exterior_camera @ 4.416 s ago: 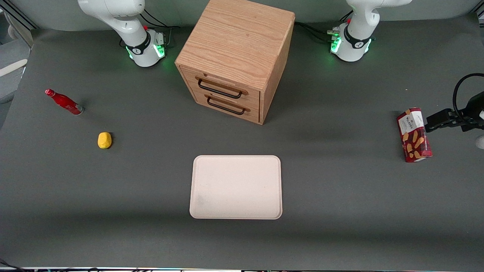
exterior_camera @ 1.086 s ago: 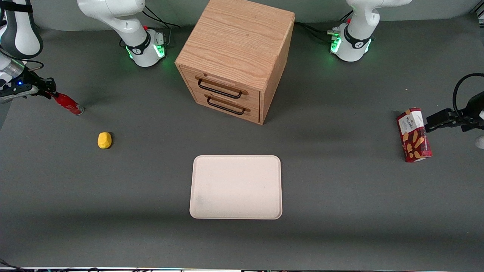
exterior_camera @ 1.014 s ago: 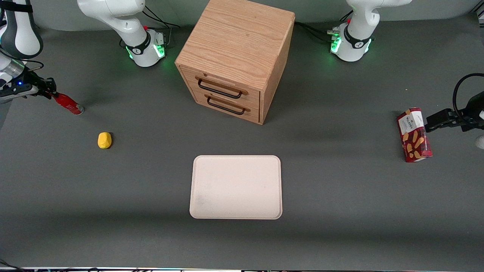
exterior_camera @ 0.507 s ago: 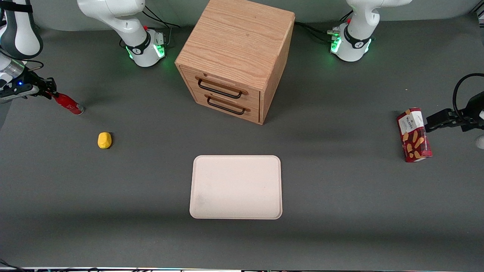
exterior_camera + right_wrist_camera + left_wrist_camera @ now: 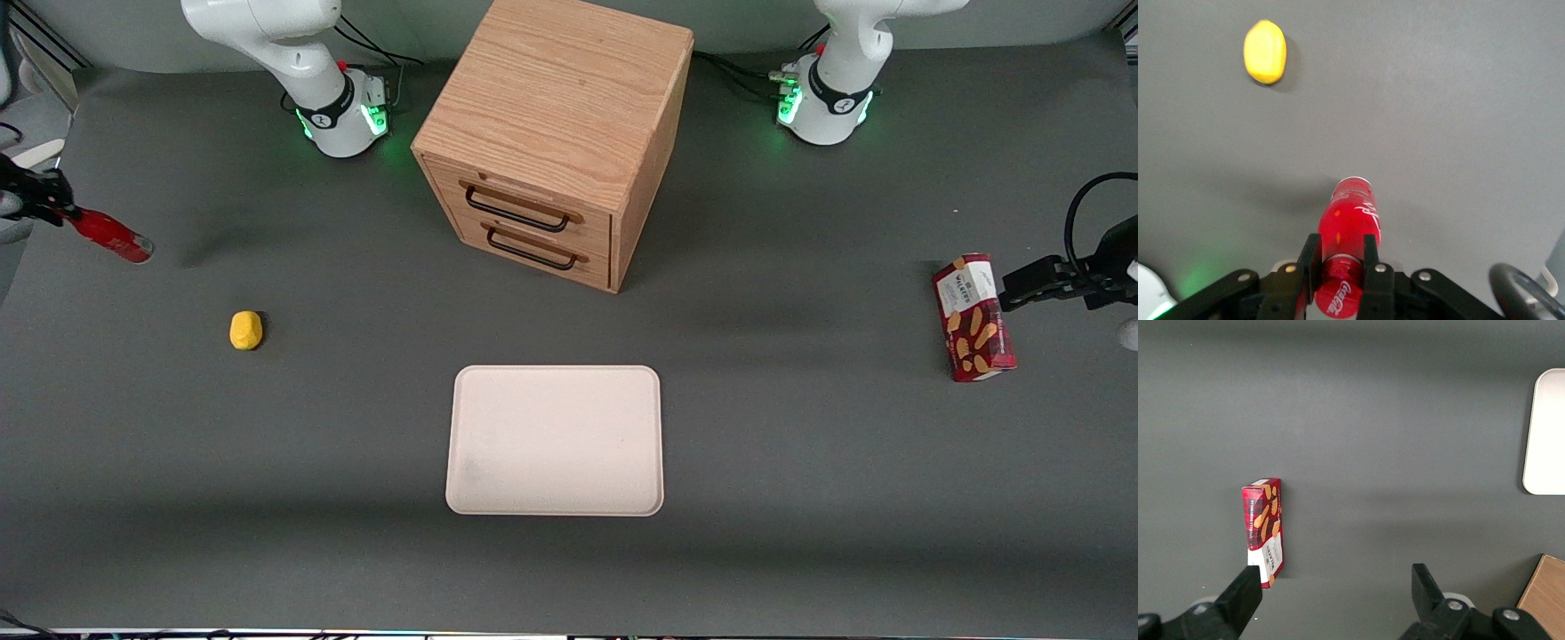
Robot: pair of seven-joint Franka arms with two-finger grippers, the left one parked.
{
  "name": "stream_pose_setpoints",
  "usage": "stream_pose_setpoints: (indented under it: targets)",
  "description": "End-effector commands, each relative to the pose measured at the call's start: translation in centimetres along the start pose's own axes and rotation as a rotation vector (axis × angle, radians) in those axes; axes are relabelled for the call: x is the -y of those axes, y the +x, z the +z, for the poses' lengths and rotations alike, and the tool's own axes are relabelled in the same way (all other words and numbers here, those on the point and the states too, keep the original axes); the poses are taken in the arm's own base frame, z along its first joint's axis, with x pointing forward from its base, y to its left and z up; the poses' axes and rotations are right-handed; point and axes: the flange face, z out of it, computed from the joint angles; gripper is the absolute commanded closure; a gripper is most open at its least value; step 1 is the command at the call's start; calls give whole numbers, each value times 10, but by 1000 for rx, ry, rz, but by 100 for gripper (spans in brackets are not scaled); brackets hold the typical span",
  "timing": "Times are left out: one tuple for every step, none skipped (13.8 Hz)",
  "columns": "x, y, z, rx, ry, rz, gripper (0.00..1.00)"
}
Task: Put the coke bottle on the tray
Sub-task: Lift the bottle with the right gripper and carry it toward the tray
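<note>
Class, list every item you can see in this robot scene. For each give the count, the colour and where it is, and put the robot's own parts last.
Slim red coke bottle with red cap: one, red, held off the table near the working arm's end, farther from the front camera than the lump.
Flat pale cream rectangular tray: one, cream, on the table in front of the cabinet, nearer the front camera.
Small yellow lump: one, yellow, on the table toward the working arm's end.
Tall wooden two-drawer cabinet: one, light oak with dark handles, mid-table between the arm bases.
Red rectangular snack box with biscuit pictures: one, red, toward the parked arm's end.
Dark grey table: one.
Right arm's gripper: one, black, shut on the bottle's neck.
</note>
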Motion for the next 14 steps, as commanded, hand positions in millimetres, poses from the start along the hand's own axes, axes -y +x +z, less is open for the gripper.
stream_pose_setpoints:
  targets:
    - [-4, 5, -70, -24, 22, -5, 100]
    - [-5, 1, -87, -24, 24, 1, 100]
    - [-6, -2, -105, -35, 29, 8, 100]
    - [-3, -1, -130, -47, 25, 7, 100]
    - [-2, -3, -154, -40, 22, 10, 100]
    - [1, -3, -175, -43, 9, 8, 100]
    - [4, -3, -190, -53, -4, 6, 100]
    - [9, -2, -201, -62, -16, 0, 100]
    - [11, 0, -210, -65, -26, -3, 100]
    - [15, 6, -210, -63, -26, -10, 100]
    - [23, 19, -211, -66, -23, -22, 100]
    - [29, 29, -214, -80, -16, -32, 100]
    - [36, 43, -217, -88, -12, -40, 100]
    - [47, 61, -221, -97, -13, -56, 100]
